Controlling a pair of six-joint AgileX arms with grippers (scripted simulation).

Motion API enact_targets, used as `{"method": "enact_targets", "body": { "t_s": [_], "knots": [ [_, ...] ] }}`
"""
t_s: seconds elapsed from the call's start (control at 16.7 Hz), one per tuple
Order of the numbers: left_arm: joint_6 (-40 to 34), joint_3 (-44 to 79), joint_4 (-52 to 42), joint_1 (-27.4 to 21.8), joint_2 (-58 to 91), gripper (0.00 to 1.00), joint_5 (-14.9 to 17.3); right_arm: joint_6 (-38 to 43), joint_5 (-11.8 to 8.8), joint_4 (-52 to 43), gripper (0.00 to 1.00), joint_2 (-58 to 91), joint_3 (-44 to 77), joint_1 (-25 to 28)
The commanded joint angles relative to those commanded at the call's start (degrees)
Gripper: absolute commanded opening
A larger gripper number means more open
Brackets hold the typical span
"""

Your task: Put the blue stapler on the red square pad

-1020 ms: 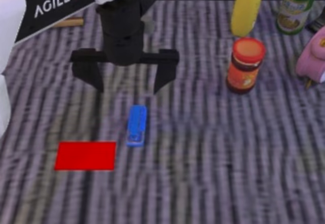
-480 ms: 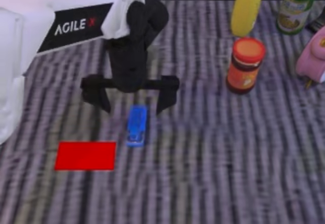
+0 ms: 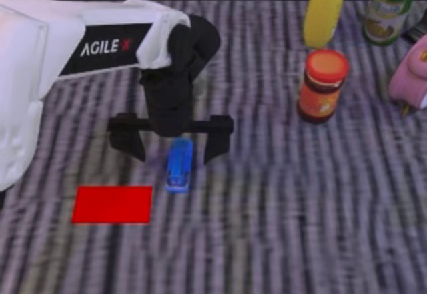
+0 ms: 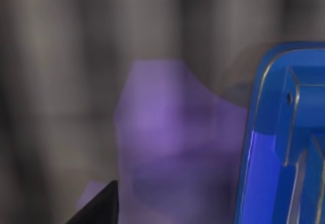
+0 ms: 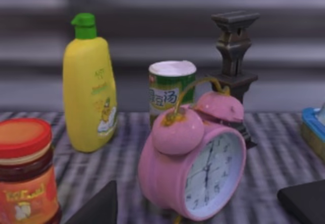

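The blue stapler [image 3: 179, 167] lies lengthwise on the striped cloth, just right of the red square pad [image 3: 112, 204] and apart from it. My left gripper [image 3: 173, 155] hangs open over the stapler's far end, one dark finger on each side, neither touching it. In the left wrist view the stapler [image 4: 284, 148] fills one side close up, and one fingertip [image 4: 101, 208] shows at the edge. My right gripper is outside the top view; its fingers [image 5: 99, 209] stand wide apart with nothing between them.
A red-lidded jar [image 3: 322, 84], a yellow bottle [image 3: 325, 7], a green can [image 3: 389, 7] and a pink alarm clock [image 3: 410, 74] stand at the back right. The clock [image 5: 195, 163] sits close before the right wrist camera, with a dark candlestick [image 5: 233, 51] behind it.
My left arm has swung in and the open gripper has come toward the front, from behind the stapler to straddling its far end. The stapler and pad have not moved.
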Motion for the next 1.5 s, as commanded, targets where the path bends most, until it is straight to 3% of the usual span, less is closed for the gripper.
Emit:
{"method": "enact_targets", "body": {
  "t_s": [0.72, 1.32, 1.5],
  "knots": [
    [0.0, 0.0, 0.0, 0.0, 0.0, 0.02, 0.0, 0.0, 0.0, 0.0, 1.00, 0.0, 0.0, 0.0],
    [0.1, 0.2, -0.2, 0.0, -0.1, 0.00, 0.0, 0.0, 0.0, 0.0, 1.00, 0.0, 0.0, 0.0],
    [0.0, 3.7, -4.3, 0.1, -0.8, 0.00, -0.1, 0.0, 0.0, 0.0, 1.00, 0.0, 0.0, 0.0]
  ]
}}
